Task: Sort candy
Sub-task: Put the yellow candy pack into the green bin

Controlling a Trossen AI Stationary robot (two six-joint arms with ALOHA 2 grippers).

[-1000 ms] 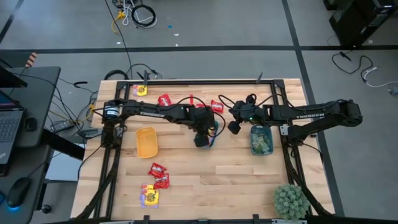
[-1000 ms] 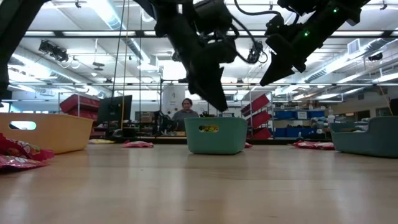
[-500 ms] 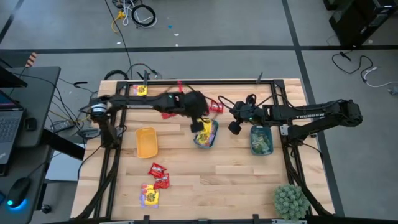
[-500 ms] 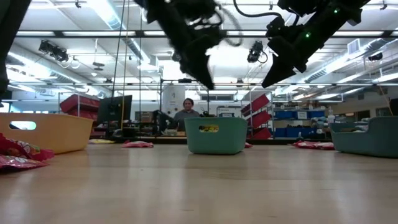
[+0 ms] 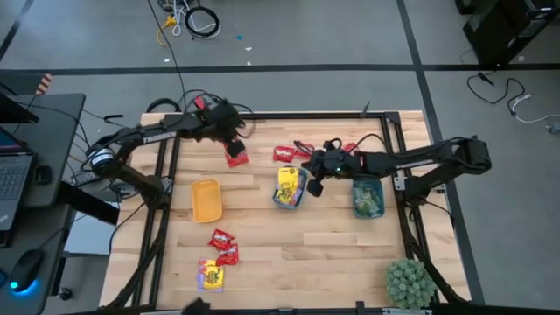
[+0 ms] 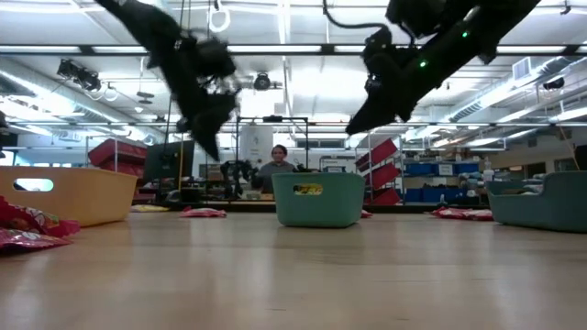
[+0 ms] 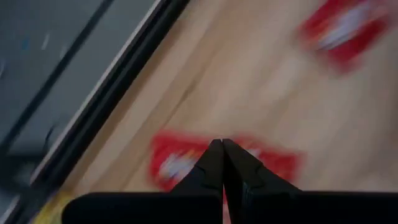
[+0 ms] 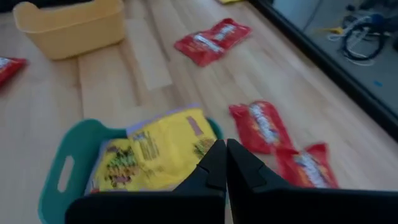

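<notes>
Left end effector point(image 5: 229, 131) sits over the far-left part of the tabletop point(image 5: 332, 236), fingers clenched together with nothing between them, directly above a red candy packet point(image 5: 236, 158) lying flat near the frame rail; the left wrist view shows the same packet point(image 7: 186, 163) just under the closed tips. Judgement: the step in hand is picking the yellow packet at the far-left corner, and it can't start with the jaws pinched, so open first, then descend. The packet is thin and flat, so I'd straddle a short edge or the crimped end, press lightly into the wood and close, otherwise the tips likely skate over the glossy wrap. Watch the rail beside it; approach from the tabletop side. Right end effector point(image 5: 313, 179) hovers clenched and empty beside the teal tray point(image 5: 282, 199), which already holds a yellow packet point(image 5: 288, 180); a second teal tray point(image 5: 367, 208) to its right holds greenish candy. The yellow-orange tray point(image 5: 206, 199) looks empty, so red probably goes there, but that's a guess. More red packets point(image 5: 296, 152) lie near the far edge, another red pair point(image 5: 222, 246) and a yellow packet point(image 5: 210, 276) near the front. Keep the right arm parked or working those far ones so the arms don't cross mid-table.
</notes>
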